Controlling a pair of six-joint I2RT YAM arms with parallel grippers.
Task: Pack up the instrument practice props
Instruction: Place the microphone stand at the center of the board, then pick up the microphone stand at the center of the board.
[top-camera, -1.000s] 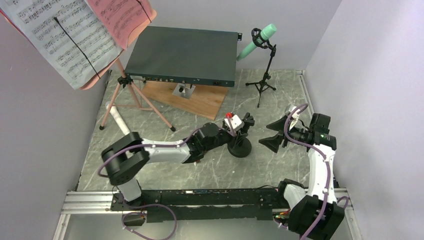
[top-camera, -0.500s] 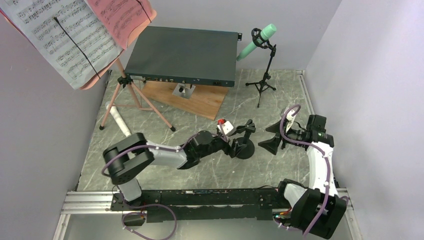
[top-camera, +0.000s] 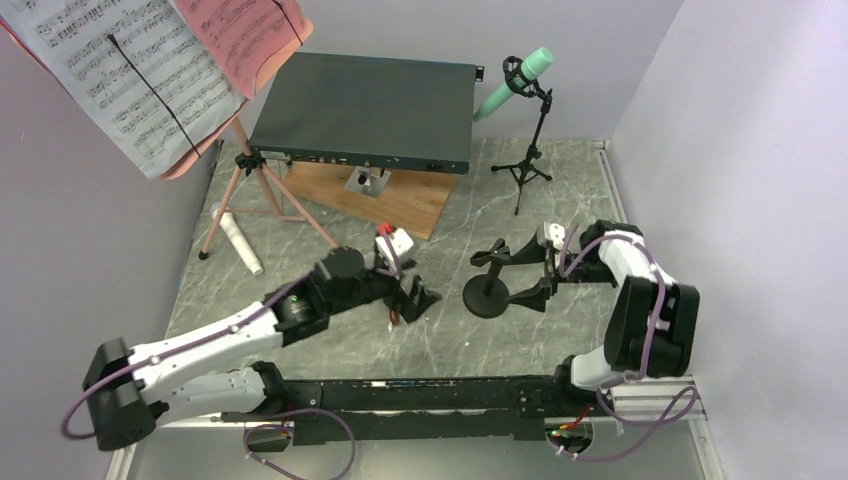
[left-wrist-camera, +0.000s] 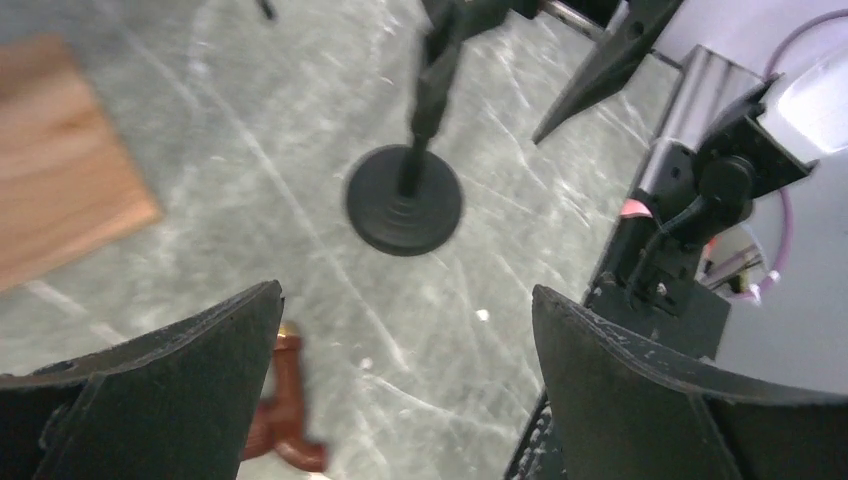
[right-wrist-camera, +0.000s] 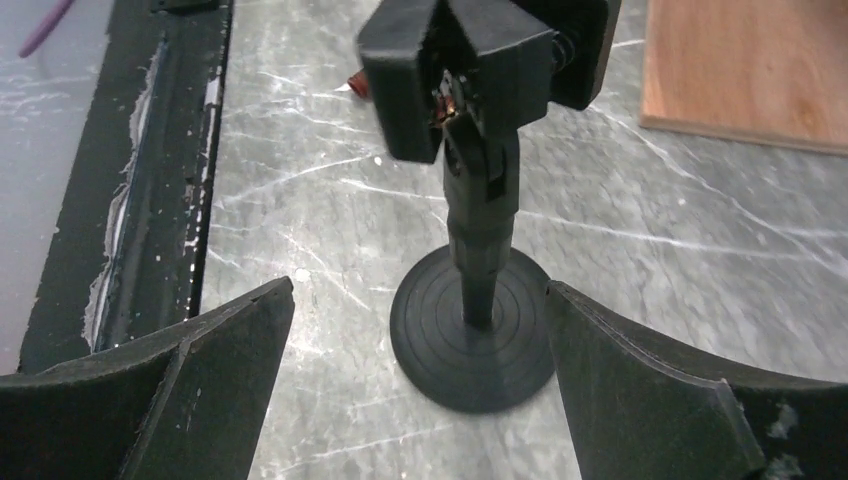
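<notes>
Nothing looks packed yet: music stand (top-camera: 241, 137), mint microphone (top-camera: 515, 82) and black mount (top-camera: 487, 297) stand on the desk (top-camera: 400, 350); left gripper (top-camera: 413, 297) and right gripper (top-camera: 522, 272) gape wide, empty.

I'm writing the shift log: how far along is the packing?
Done: nothing looks packed. The pink music stand, its sheet music and the mint microphone on its tripod are set up; the white microphone lies on the table. In hand: nothing held; the right pincer and left pincer are open, pointed at the black round-base mic stand. Left: everything.
</notes>
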